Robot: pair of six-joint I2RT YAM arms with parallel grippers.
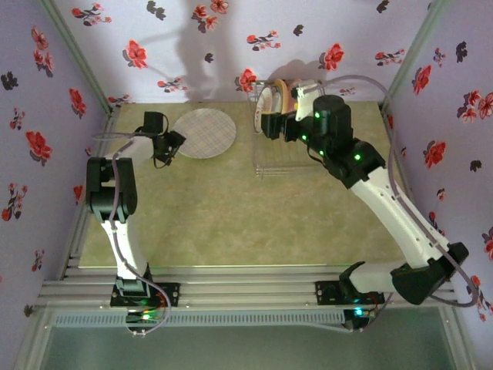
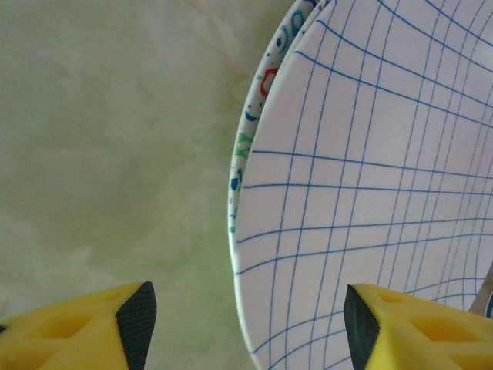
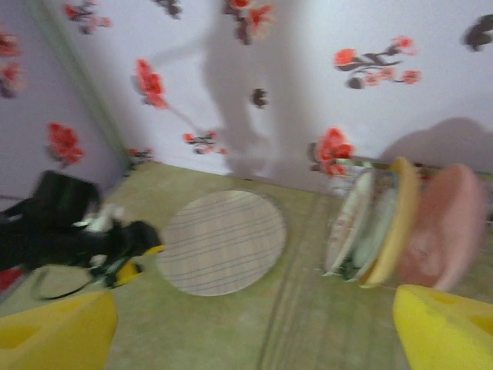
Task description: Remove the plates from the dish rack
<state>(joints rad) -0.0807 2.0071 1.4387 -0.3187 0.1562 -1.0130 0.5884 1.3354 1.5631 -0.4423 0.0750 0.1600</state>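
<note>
At the left, the left fingers (image 1: 172, 144) stand open at the left rim of a round pale plate ruled with a blue grid (image 1: 203, 132), gripping nothing. In the left wrist view one yellow finger hangs over bare bench and the other over the plate's face. That plate lies flat on the greenish marbled bench (image 1: 216, 216), and from under it peeks the rim of a second plate, white with small blue, green and red marks (image 2: 266, 81). That makes two plates stacked, near the bench's back edge. A bare strip of bench parts the stack from the thin silver wire dish rack (image 1: 281, 163) to its right, close to the flowered back wall (image 1: 231, 46). On edge in the rack I count three for certain: a white plate with a reddish design (image 3: 348, 223), an orange-yellow plate (image 3: 397, 220) and a plain pink plate (image 3: 451, 223) — blur hides whether another pale one stands among them. The right fingers (image 1: 268, 123) hover at the rack's left side, spread wide and empty. The near half of the bench lies open.
</note>
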